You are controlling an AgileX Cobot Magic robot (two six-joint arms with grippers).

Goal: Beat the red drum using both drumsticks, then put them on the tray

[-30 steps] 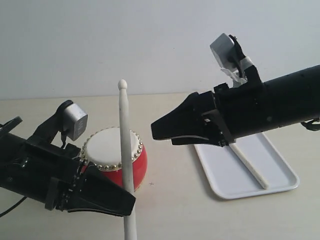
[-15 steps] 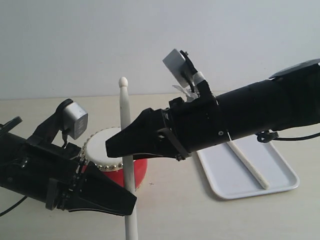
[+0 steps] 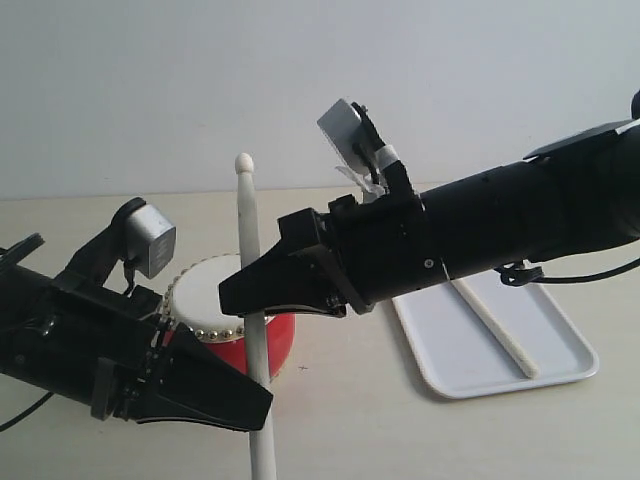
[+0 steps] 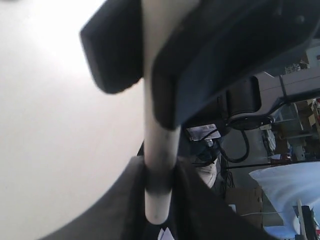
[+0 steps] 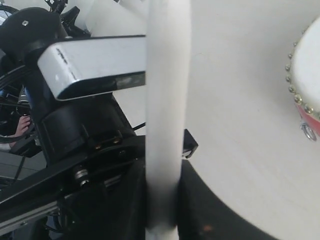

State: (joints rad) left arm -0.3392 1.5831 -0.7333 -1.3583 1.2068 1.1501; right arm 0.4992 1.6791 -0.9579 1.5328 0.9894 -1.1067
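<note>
Beige tabletop (image 3: pixel 360 420), plain white wall (image 3: pixel 200 80) behind. Blurred room clutter (image 4: pixel 295 105), pale blue sheet (image 4: pixel 282 192) beyond.

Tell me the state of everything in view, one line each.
Small red barrel-shaped drum: upright on table, head up.
Held pale wooden drumstick: upright, tip up.
Left gripper: shut on held drumstick.
Right gripper: fingers flank the same drumstick; grip unclear.
Second pale wooden drumstick: lying in tray.
White rectangular plastic tray: flat on table, holds one drumstick.
</note>
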